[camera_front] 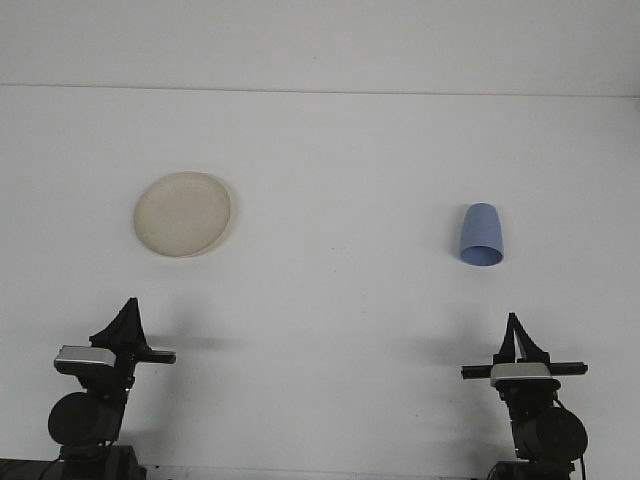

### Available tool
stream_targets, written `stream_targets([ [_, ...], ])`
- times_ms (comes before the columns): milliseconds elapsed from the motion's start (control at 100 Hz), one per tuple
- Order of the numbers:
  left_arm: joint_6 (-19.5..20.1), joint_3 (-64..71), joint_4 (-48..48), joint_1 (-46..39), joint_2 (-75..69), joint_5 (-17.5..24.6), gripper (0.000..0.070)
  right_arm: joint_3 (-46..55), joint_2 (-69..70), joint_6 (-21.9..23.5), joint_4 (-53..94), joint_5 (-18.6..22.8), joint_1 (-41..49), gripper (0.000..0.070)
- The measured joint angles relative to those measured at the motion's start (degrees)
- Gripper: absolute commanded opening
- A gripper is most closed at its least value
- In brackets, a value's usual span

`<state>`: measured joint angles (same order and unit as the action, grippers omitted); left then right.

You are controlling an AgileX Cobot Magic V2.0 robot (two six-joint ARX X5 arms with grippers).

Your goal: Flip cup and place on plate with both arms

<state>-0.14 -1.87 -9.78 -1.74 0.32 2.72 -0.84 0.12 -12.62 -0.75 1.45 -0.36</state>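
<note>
A blue cup [480, 236] is on the white table at the right, its narrow end pointing away from me and its wide end nearer; it lies on its side. A round beige plate [183, 213] lies flat at the left, far from the cup. My left gripper [130, 304] sits low at the front left, well short of the plate, its fingers meeting in one point with nothing held. At the front right my right gripper [513, 319] is also shut and holds nothing, about a hand's length in front of the cup.
The white table [330, 300] runs back to a pale wall along the top of the view. Both arm bases stand at the front edge.
</note>
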Motion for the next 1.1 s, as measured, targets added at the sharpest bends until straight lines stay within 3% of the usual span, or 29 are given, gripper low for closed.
stream_targets([
  [360,0.0,0.0,0.0,0.0,0.0,0.0,0.0013,0.0,0.0,2.9,-4.9,0.0,0.0,0.0],
  [470,0.0,0.0,0.0,0.0,0.0,0.0,0.0013,0.0,0.0,7.9,-4.9,0.0,0.0,0.0],
  [600,0.0,0.0,0.0,0.0,0.0,0.0,0.0013,-0.1,0.0,17.4,-5.7,-0.1,0.0,0.0],
  [730,0.0,0.0,0.0,0.0,0.0,0.0,0.0013,-3.3,0.7,21.2,-0.6,-1.2,0.0,0.0003],
  [790,0.0,0.0,0.0,0.0,0.0,0.0,0.0013,-6.3,2.4,21.9,0.9,-1.3,0.0,0.0101],
  [890,0.0,0.0,0.0,0.0,0.0,0.0,0.0013,-11.0,6.3,21.9,1.1,-1.3,0.0,0.0461],
  [930,0.0,0.0,0.0,0.0,0.0,0.0,0.0013,-12.6,8.2,22.0,1.1,-1.3,0.0,0.0533],
  [1100,0.0,0.0,0.0,0.0,0.0,0.0,0.0013,-17.2,17.8,20.9,0.8,-1.3,0.0,0.0556],
])
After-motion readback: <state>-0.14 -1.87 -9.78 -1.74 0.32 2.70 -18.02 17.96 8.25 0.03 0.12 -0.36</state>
